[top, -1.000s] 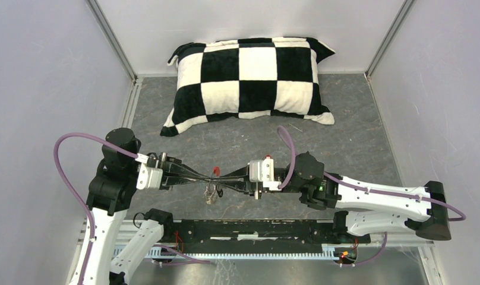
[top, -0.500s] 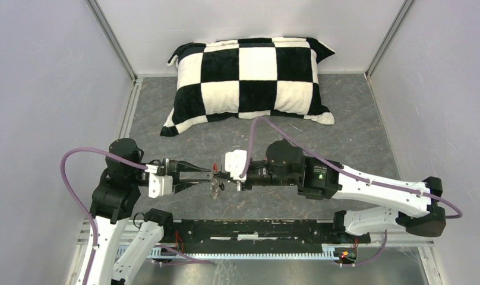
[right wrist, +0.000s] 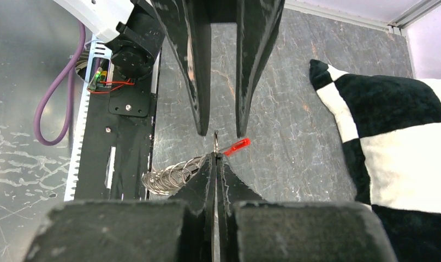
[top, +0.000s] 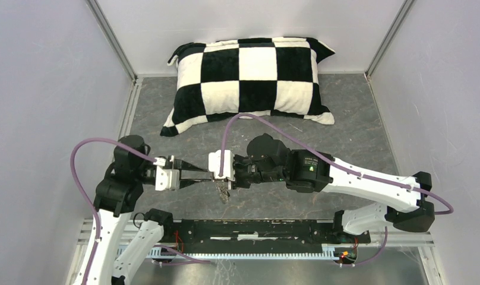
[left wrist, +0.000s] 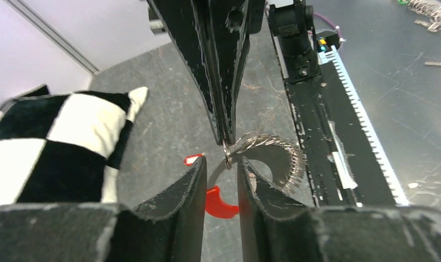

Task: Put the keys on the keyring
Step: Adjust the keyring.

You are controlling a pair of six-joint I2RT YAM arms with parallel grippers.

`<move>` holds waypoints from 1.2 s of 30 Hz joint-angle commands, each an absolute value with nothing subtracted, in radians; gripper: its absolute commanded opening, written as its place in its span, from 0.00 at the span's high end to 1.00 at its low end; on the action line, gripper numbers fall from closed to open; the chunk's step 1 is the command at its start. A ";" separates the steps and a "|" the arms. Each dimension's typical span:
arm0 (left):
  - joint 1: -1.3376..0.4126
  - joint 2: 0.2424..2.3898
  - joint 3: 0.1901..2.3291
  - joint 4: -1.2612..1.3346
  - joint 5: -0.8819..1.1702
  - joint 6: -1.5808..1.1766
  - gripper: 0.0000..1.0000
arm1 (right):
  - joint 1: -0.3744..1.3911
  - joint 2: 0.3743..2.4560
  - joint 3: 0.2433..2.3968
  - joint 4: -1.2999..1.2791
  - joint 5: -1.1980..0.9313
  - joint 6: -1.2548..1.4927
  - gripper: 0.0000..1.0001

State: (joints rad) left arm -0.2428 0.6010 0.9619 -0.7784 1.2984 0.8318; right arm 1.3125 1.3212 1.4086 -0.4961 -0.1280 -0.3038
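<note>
- Top external: both arms are reaching inward above the table [top: 350,139], left pincer [top: 207,174] and right pincer [top: 221,178] meeting tip to tip, with the keyring [top: 224,191] dangling below.
- Left wrist: left pincer [left wrist: 218,170] is standing apart.
- Right wrist: right pincer [right wrist: 215,158] is clamping the keyring [right wrist: 168,178].

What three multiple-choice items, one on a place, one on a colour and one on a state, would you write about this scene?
1. Where is the keyring?
A. on the pillow
B. pinched at the tips of the right gripper
C. lying behind the pillow

2. Which colours are the pillow's squares?
A. black and white
B. red and grey
C. blue and white

3. How is the left gripper?
A. shut on the keyring
B. shut on nothing
C. open

Answers:
1. B: the right wrist view shows shut fingers holding the silvery coil.
2. A: the top view shows the checks.
3. C: the left wrist view shows a gap between its fingers.
</note>
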 commanded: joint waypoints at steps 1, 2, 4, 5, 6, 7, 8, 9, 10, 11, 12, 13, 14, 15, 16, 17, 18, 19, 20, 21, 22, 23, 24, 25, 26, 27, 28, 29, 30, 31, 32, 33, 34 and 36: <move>-0.244 0.673 1.008 -0.954 1.278 0.968 0.63 | 1.310 1.343 1.501 -0.525 -0.127 -0.324 1.00; -0.244 0.688 1.020 -0.989 1.280 0.993 0.62 | 1.310 1.349 1.510 -0.531 -0.127 -0.327 1.00; -0.244 0.712 1.044 -1.050 1.286 1.041 0.61 | 1.309 1.360 1.526 -0.546 -0.127 -0.328 1.00; -0.245 0.717 1.051 -1.066 1.288 1.054 0.61 | 1.309 1.365 1.533 -0.552 -0.128 -0.330 1.00; -0.244 0.721 1.055 -1.070 1.291 1.057 0.61 | 1.309 1.370 1.542 -0.559 -0.129 -0.331 1.00; -0.244 0.721 1.058 -1.071 1.295 1.059 0.61 | 1.309 1.377 1.549 -0.569 -0.130 -0.332 1.00; -0.244 0.720 1.061 -1.071 1.299 1.063 0.62 | 1.310 1.384 1.558 -0.577 -0.130 -0.334 1.00; -0.244 0.719 1.063 -1.070 1.306 1.063 0.62 | 1.310 1.389 1.565 -0.582 -0.130 -0.334 1.00; -0.244 0.717 1.063 -1.071 1.310 1.062 0.62 | 1.310 1.393 1.570 -0.590 -0.130 -0.336 1.00; -0.244 0.714 1.064 -1.071 1.313 1.061 0.62 | 1.309 1.397 1.574 -0.593 -0.129 -0.337 1.00; -0.244 0.712 1.064 -1.071 1.313 1.061 0.62 | 1.310 1.400 1.578 -0.598 -0.129 -0.339 1.00; -0.244 0.708 1.065 -1.070 1.312 1.061 0.62 | 1.309 1.403 1.581 -0.602 -0.127 -0.339 1.00; -0.245 0.707 1.065 -1.071 1.310 1.061 0.62 | 1.309 1.406 1.584 -0.605 -0.126 -0.340 1.00; -0.245 0.704 1.063 -1.071 1.308 1.061 0.62 | 1.310 1.408 1.588 -0.610 -0.125 -0.342 1.00; -0.245 0.701 1.061 -1.070 1.305 1.064 0.63 | 1.310 1.412 1.592 -0.612 -0.124 -0.342 1.00; -0.244 0.698 1.058 -1.070 1.302 1.067 0.64 | 1.310 1.413 1.596 -0.616 -0.124 -0.342 1.00; -0.244 0.694 1.054 -1.071 1.298 1.075 0.65 | 1.310 1.418 1.603 -0.619 -0.125 -0.342 1.00; -0.245 0.693 1.051 -1.070 1.295 1.085 0.66 | 1.310 1.422 1.609 -0.623 -0.127 -0.342 1.00; -0.245 0.693 1.048 -1.070 1.294 1.091 0.68 | 1.310 1.426 1.617 -0.627 -0.128 -0.342 1.00; -0.244 0.696 1.046 -1.071 1.291 1.099 0.69 | 1.310 1.432 1.624 -0.632 -0.130 -0.342 1.00; -0.245 0.699 1.044 -1.071 1.289 1.105 0.71 | 1.310 1.437 1.631 -0.636 -0.131 -0.342 1.00; -0.245 0.701 1.043 -1.071 1.286 1.109 0.72 | 1.309 1.441 1.637 -0.640 -0.134 -0.342 1.00; -0.245 0.704 1.045 -1.072 1.286 1.115 0.74 | 1.309 1.448 1.645 -0.647 -0.135 -0.342 1.00; -0.245 0.707 1.048 -1.072 1.285 1.118 0.77 | 1.309 1.453 1.652 -0.654 -0.135 -0.342 1.00; -0.244 0.710 1.051 -1.072 1.285 1.119 0.79 | 1.311 1.458 1.659 -0.661 -0.136 -0.343 1.00; -0.244 0.712 1.053 -1.072 1.285 1.120 0.81 | 1.309 1.463 1.665 -0.666 -0.137 -0.342 1.00; -0.244 0.712 1.054 -1.072 1.285 1.121 0.82 | 1.310 1.468 1.668 -0.669 -0.140 -0.342 1.00; -0.244 0.712 1.054 -1.071 1.284 1.122 0.83 | 1.309 1.469 1.670 -0.672 -0.142 -0.342 1.00; -0.245 0.709 1.053 -1.071 1.283 1.123 0.85 | 1.310 1.470 1.672 -0.671 -0.143 -0.342 1.00; -0.245 0.706 1.050 -1.072 1.281 1.125 0.89 | 1.310 1.470 1.672 -0.672 -0.143 -0.342 1.00; -0.245 0.704 1.047 -1.071 1.280 1.131 0.93 | 1.309 1.470 1.672 -0.671 -0.142 -0.342 1.00; -0.244 0.701 1.044 -1.070 1.279 1.138 0.97 | 1.309 1.470 1.672 -0.670 -0.145 -0.341 1.00; -0.245 0.698 1.041 -1.071 1.280 1.144 0.98 | 1.310 1.468 1.672 -0.669 -0.149 -0.341 1.00; -0.245 0.692 1.036 -1.072 1.284 1.156 0.98 | 1.310 1.459 1.666 -0.653 -0.155 -0.335 0.91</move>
